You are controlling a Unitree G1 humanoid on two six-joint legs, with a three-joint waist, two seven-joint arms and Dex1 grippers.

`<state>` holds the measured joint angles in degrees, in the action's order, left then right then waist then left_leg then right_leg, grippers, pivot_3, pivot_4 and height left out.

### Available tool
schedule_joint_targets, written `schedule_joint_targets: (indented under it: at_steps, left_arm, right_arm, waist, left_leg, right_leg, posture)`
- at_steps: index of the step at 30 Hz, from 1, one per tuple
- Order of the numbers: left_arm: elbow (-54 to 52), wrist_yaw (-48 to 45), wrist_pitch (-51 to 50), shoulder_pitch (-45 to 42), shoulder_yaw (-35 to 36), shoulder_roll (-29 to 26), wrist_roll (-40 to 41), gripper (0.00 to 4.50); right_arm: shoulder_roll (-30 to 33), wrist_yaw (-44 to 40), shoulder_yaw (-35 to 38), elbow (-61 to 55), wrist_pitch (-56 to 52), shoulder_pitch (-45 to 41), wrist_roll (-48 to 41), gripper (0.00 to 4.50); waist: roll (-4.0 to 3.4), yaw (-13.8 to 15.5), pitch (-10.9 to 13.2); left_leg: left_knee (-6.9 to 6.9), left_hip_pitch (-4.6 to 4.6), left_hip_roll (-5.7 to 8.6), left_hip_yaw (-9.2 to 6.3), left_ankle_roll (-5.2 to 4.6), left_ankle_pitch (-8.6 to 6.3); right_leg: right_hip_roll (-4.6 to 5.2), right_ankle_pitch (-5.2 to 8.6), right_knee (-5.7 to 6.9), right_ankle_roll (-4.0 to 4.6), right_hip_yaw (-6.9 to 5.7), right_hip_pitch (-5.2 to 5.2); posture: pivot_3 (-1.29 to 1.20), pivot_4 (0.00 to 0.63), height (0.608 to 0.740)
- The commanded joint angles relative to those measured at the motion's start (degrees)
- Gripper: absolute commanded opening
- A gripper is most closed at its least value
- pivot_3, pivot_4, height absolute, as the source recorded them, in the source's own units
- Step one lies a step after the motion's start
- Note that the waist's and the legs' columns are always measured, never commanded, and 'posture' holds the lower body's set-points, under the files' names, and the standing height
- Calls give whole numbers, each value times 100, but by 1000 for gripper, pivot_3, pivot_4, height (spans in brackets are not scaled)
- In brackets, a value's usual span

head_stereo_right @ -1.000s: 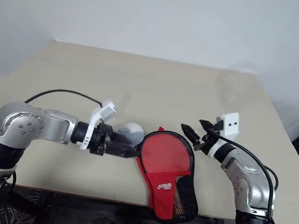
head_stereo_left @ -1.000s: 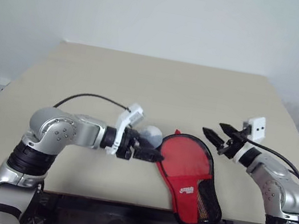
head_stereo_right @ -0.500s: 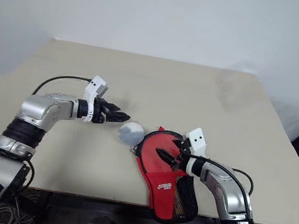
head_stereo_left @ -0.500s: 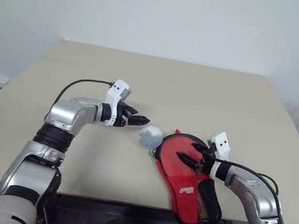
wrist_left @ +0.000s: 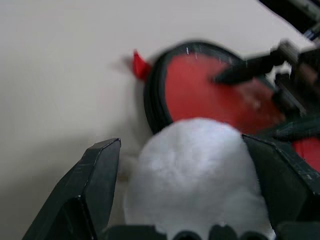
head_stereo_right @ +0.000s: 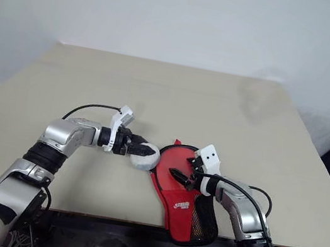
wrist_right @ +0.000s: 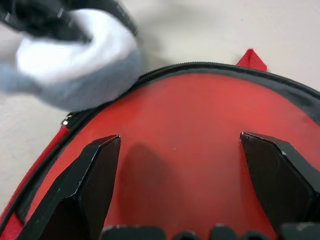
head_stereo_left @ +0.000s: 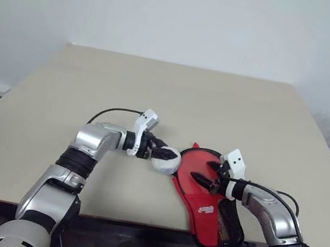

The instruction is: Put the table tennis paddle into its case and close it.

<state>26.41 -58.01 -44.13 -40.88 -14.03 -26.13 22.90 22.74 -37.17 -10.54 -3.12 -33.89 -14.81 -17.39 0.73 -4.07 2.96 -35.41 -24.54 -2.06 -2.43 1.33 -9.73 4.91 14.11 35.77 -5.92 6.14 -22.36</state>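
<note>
Case (head_stereo_left: 207, 192) lies at the near edge of the table (head_stereo_left: 176, 93), red see-through side up, round end toward the table's middle and its narrow mesh end hanging past the edge; whether the table tennis paddle sits inside it you cannot tell from any view. In the left eye view, note the left gripper (head_stereo_left: 167, 155) reaching in from the left with its fingers on either side of a whitish-grey round lump (head_stereo_left: 165, 161), which rests just beside the case's round end. The right gripper (head_stereo_left: 207, 172) hovers over the red face with its fingers spread. The right eye view repeats this layout and gives you the white print (head_stereo_right: 181, 204) on the case's narrow part. In the left wrist view, you see what the head views do not: the lump (wrist_left: 192, 180) sits between the two black fingers (wrist_left: 90, 187), which stand wide apart at its sides; contact with it cannot be confirmed. The red pull tab (wrist_left: 140, 65) at the case's rim also shows here. In the right wrist view, the right gripper's spread fingers (wrist_right: 95, 175) frame the red face (wrist_right: 190, 145), with the black zip edging (wrist_right: 210, 67) and the lump beyond it.
</note>
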Motion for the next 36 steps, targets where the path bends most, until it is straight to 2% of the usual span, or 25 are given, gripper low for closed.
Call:
schedule_joint_targets:
  at_steps: [1, 4, 7, 15, 17, 19, 25, 32, 36]
  left_arm:
    - [-157, -157, -197, 10, -142, -140, -220, 4023]
    - [-250, -221, -8, 125, -307, -205, -441, 4023]
    - [-341, -412, 21, 189, -313, -224, -436, 3460]
    - [-403, -612, 104, 124, -213, -314, -521, 928]
    - [-228, -504, 61, -31, -142, -235, -570, 418]
    - [-70, -567, 174, -216, -146, -232, -639, 112]
    - [1680, 77, 890, -1498, 268, 180, -954, 112]
    - [3419, 521, 2003, -2569, 413, 660, -1420, 112]
    - [4134, 1218, 2606, -2983, 716, 1176, -1494, 112]
  right_arm:
    - [9, 18, -16, 114, 39, -84, 154, 4141]
    - [6, 46, -104, 251, 58, -131, 314, 4141]
    - [-31, 53, -133, 347, 74, -172, 393, 4141]
    - [-88, -14, -206, 538, -75, -311, 517, 4141]
    - [-66, -95, -257, 549, -95, -316, 534, 4141]
    - [-6, -263, -356, 488, -263, -288, 495, 4141]
    - [229, -434, -970, 730, -633, -297, 927, 4141]
    - [205, -256, -1071, 897, -684, -248, 1151, 4141]
    - [221, -198, -1025, 786, -676, -135, 1135, 4141]
  waist:
    - [2, -2, -2]
    - [3, -3, -4]
    - [12, -3, -10]
    - [17, -3, -15]
    - [19, -2, -17]
    - [21, -3, -18]
    - [42, -1, -27]
    - [53, -5, -49]
    - [71, 0, -61]
  left_leg:
    - [0, 1, 0, 0, 0, 0]
    - [0, 1, 0, 0, 0, 0]
    - [-1, 6, 0, -1, 2, -1]
    - [-1, 7, -1, -2, 8, -5]
    - [-1, 7, -1, -2, 7, -4]
    - [-4, 7, -1, -6, 5, -3]
    - [-18, 6, -1, -20, 1, -1]
    - [-17, 9, -2, -23, 12, -9]
    - [-18, 9, -3, -25, 14, -9]
  right_leg:
    - [0, 0, 0, 0, 0, 0]
    - [0, 0, 2, 0, 0, 0]
    - [0, 0, 2, 0, -1, 3]
    - [0, 0, 3, 0, -3, 5]
    - [0, 0, 3, 0, -3, 5]
    - [0, 0, 4, 0, -7, 4]
    - [-1, 0, 5, -1, -24, 4]
    - [-1, 0, 4, -1, -29, 9]
    - [-1, 0, 5, -1, -33, 11]
  posture:
    - [0, 0, 740]
    - [0, 0, 740]
    - [0, 0, 740]
    - [0, 0, 740]
    - [0, 0, 740]
    - [0, 0, 740]
    - [0, 0, 740]
    - [0, 0, 740]
    - [0, 0, 740]
